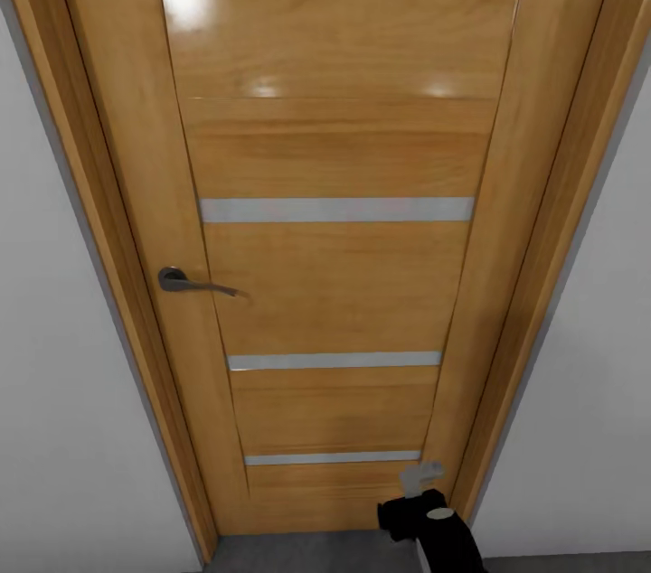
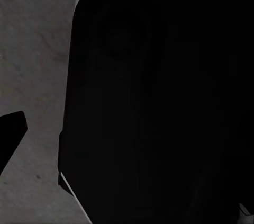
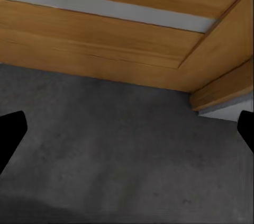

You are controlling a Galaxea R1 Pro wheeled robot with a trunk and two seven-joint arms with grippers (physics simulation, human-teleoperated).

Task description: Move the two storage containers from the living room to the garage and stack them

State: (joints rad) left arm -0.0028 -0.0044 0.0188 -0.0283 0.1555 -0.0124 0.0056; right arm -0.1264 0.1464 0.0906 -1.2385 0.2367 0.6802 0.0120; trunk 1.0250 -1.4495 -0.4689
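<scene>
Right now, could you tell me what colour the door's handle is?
Dark grey metal handle, clearest in the head view.

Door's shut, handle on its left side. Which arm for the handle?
Right, probably. The handle sits on the door's left edge. The right arm hangs low at the door's bottom right, its gripper open over the floor.

Bright glare on the glossy door [image 1: 344, 148], soft renders
</scene>
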